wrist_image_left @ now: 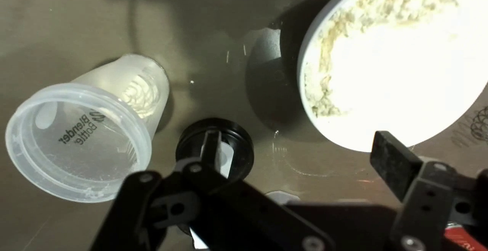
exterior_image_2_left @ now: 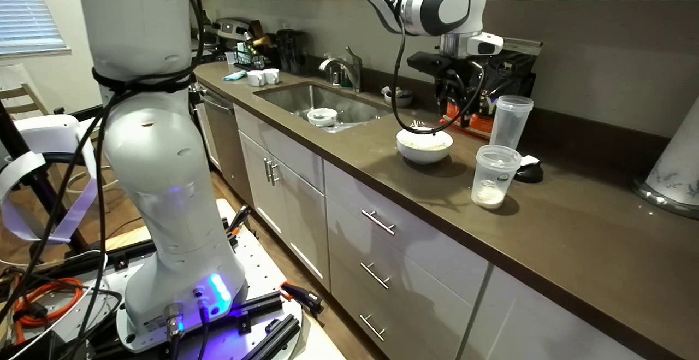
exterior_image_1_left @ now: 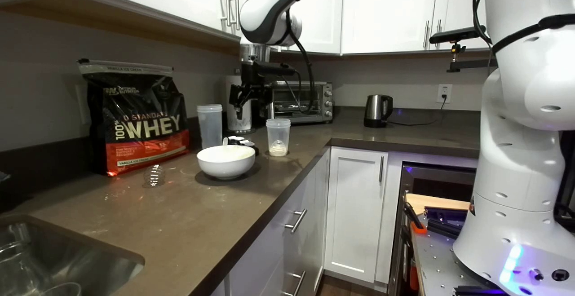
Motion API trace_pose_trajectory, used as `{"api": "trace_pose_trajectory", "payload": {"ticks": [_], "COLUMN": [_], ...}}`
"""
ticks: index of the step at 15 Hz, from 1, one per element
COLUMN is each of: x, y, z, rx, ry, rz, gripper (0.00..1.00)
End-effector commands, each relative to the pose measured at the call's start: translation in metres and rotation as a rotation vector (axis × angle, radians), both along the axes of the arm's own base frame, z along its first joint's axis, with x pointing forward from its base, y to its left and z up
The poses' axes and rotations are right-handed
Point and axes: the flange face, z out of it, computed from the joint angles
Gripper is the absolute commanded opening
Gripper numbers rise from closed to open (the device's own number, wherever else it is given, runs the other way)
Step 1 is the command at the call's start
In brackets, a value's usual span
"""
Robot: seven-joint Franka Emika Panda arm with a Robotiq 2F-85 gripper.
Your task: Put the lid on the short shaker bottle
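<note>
The short shaker bottle, a clear cup with pale powder at its bottom, stands upright and uncovered on the counter in both exterior views point(exterior_image_1_left: 278, 135) point(exterior_image_2_left: 495, 174). Its open rim shows large at left in the wrist view point(wrist_image_left: 78, 142). A black lid with a white part lies between bottle and bowl in the wrist view point(wrist_image_left: 239, 148). Black-and-white lids also show behind the bowl point(exterior_image_1_left: 248, 143) and beside the bottle point(exterior_image_2_left: 529, 171). My gripper point(wrist_image_left: 302, 155) is open and empty above the counter; its left finger overlaps the lid in the wrist view. It also shows in an exterior view point(exterior_image_1_left: 238, 103).
A white bowl of powder point(exterior_image_1_left: 226, 165) point(exterior_image_2_left: 425, 151) stands beside the lids. A taller bottle point(exterior_image_1_left: 210, 126) point(exterior_image_2_left: 510, 122) stands behind. A whey bag point(exterior_image_1_left: 139, 121), wire whisk ball point(exterior_image_1_left: 154, 177), sink point(exterior_image_2_left: 327, 103) and paper towel roll point(exterior_image_1_left: 238, 118) are around. Upper cabinets overhang.
</note>
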Motion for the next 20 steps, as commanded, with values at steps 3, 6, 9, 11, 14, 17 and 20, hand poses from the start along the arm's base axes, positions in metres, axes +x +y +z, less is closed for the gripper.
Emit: {"api": "trace_pose_trajectory", "payload": {"ticks": [3, 6, 9, 11, 14, 17, 20], "x": [0.041, 0.055, 0.066, 0.072, 0.079, 0.081, 0.079], "y": [-0.013, -0.021, -0.027, -0.030, -0.034, -0.039, -0.045], "z": [-0.025, -0.042, -0.057, -0.066, -0.076, -0.080, -0.082], "rx": [-0.084, -0.151, -0.186, -0.204, -0.232, -0.263, -0.301], "ry": [0.013, 0.032, 0.044, 0.048, 0.057, 0.072, 0.097], "rz": [-0.120, -0.176, -0.215, -0.234, -0.257, -0.281, -0.302], "gripper": [1.00, 1.00, 1.00, 1.00, 1.00, 1.00, 1.00]}}
